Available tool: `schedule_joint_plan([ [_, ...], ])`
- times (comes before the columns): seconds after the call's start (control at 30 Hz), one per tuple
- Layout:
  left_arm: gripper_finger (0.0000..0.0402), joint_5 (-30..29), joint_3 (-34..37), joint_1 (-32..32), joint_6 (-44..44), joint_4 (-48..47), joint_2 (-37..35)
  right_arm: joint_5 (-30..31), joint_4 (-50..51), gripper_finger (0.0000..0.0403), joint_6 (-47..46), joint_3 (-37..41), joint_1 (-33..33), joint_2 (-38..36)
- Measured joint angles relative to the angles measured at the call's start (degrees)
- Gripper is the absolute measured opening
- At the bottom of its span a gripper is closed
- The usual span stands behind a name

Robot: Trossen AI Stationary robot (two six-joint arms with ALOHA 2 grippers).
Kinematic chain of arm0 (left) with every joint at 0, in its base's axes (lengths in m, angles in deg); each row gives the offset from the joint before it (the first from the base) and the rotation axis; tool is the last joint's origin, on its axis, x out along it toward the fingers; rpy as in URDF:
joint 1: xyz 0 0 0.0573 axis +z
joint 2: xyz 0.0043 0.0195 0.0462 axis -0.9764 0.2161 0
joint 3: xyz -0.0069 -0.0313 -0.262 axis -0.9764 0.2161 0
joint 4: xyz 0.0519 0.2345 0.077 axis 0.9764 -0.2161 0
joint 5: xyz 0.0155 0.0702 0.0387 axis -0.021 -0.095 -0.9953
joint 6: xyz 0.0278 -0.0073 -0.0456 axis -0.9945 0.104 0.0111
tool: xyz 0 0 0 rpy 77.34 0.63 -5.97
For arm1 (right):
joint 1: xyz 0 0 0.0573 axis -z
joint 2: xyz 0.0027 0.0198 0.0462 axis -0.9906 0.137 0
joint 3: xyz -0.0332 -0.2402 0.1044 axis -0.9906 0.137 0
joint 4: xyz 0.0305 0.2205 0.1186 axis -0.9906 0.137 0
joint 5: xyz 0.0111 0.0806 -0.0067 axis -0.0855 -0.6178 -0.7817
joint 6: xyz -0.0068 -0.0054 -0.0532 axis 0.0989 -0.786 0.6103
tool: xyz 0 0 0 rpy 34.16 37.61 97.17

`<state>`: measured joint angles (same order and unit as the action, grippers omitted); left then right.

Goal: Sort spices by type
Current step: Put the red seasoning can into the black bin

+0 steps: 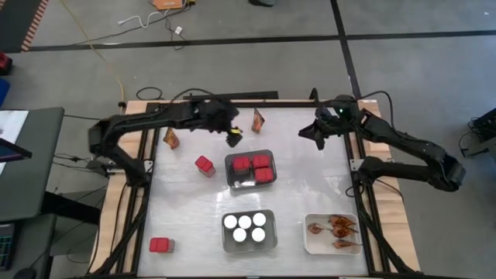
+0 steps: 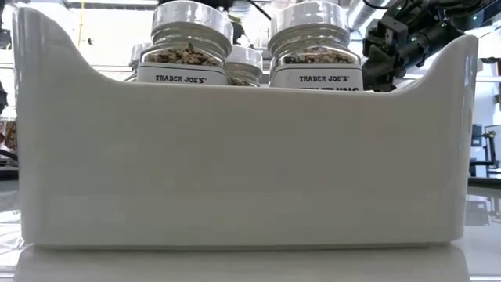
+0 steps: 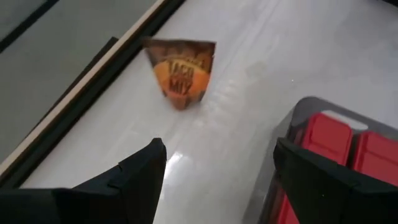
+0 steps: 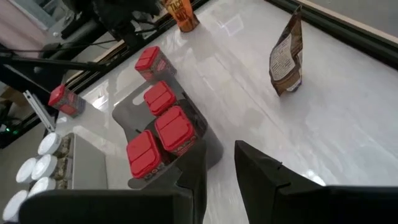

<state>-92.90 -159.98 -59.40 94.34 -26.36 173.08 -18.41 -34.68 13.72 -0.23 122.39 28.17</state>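
Observation:
An orange-brown packet (image 3: 181, 71) stands on its lower edge near the table's far edge (image 1: 257, 120). My left gripper (image 1: 232, 139) hangs open a little short of it, fingers slanting down, with nothing between them (image 3: 217, 146). Beside it a grey tray (image 1: 250, 168) holds three red containers. A second packet (image 1: 172, 138) stands at the far left. Two loose red containers sit on the table, one mid-left (image 1: 204, 165) and one at the near left (image 1: 161, 246). My right gripper (image 1: 314, 136) waits at the far right, narrowly open and holding nothing (image 4: 217, 158).
A tray (image 1: 249, 230) of several white-lidded jars stands near the front edge and fills the low view (image 2: 235, 157). A white tray (image 1: 333, 232) with four packets sits at the near right. Bare tabletop lies between the trays and the far edge.

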Motion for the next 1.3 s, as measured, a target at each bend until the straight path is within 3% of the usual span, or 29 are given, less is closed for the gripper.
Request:
schedule_joint_plan([
  [0.17,0.0284,-0.1,11.0,1.4,2.3,4.2,-9.4,4.1,-2.8,0.0108,-6.1,0.0,0.5,-0.1],
  [0.37,0.0284,-1.4,22.9,2.1,4.8,8.4,-20.4,7.0,-1.6,0.0108,-2.2,0.0,2.0,-0.1],
  [0.77,0.0284,-4.4,34.8,2.1,4.9,8.4,-36.6,7.1,-2.7,0.0119,-3.0,0.0,2.5,0.0],
  [1.3,0.0284,-5.6,38.2,2.1,6.3,3.9,-44.8,7.0,-0.3,0.0335,-5.1,0.0,9.0,-0.1],
])
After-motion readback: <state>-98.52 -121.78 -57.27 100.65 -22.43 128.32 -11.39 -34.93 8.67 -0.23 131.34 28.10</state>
